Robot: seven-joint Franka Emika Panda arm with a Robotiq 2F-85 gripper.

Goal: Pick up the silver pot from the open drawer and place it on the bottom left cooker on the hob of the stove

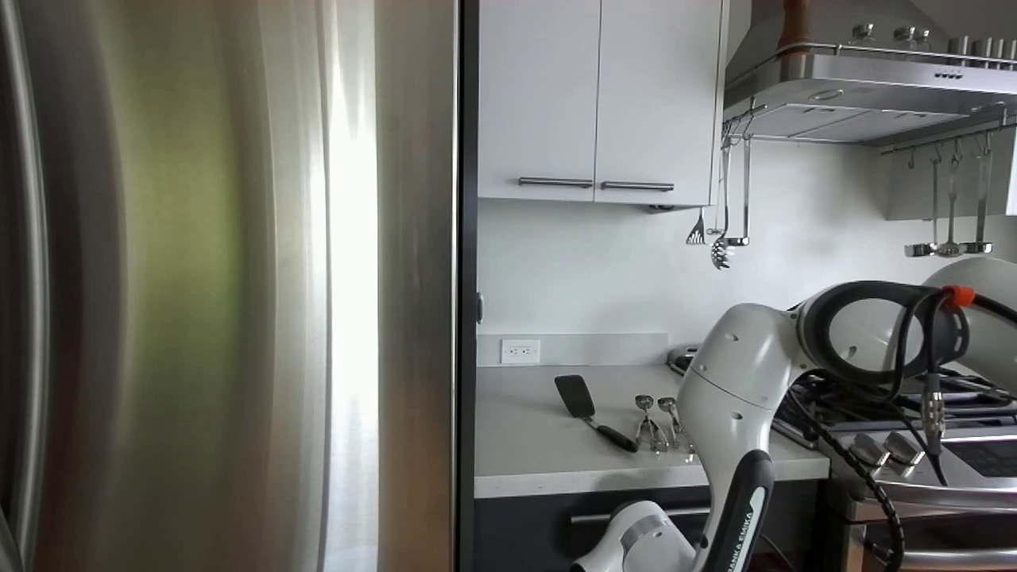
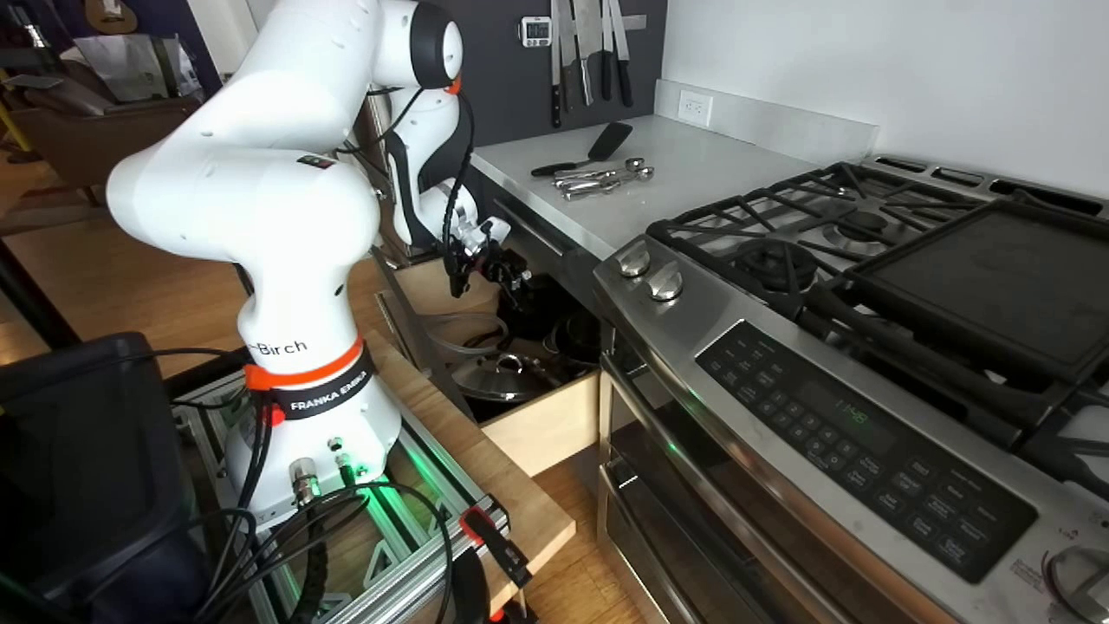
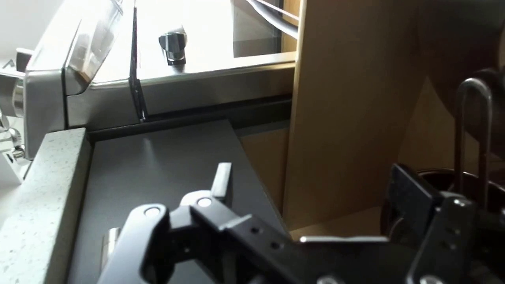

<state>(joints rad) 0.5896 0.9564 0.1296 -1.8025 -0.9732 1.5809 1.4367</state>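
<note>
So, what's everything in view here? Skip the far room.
Counter: 1, grey, both exterior views
Stove: 1, steel, beside counter
Hob: 1, black-grated, on stove
Griddle: 1, black, on hob
Hood: 1, steel, above stove
Utensils: several, silver, hanging below hood
Cabinet doors: 2, white, above counter
Fridge: 1, steel, near counter
Outlet: 1, white, above counter
Spatula: 1, black, on counter
Scoops: at least 2, silver, on counter
Knives: several, silver-bladed, on dark wall
Timer: 1, white, beside knives
Drawer: 1, pale wood, open, below counter
Lid: 1, silver, in drawer
Other cookware: count unclear, dark, in drawer
Bin: 1, black, foreground
Arm: 1, white, beside drawer
Jaws: 2, black, open, above drawer
</note>
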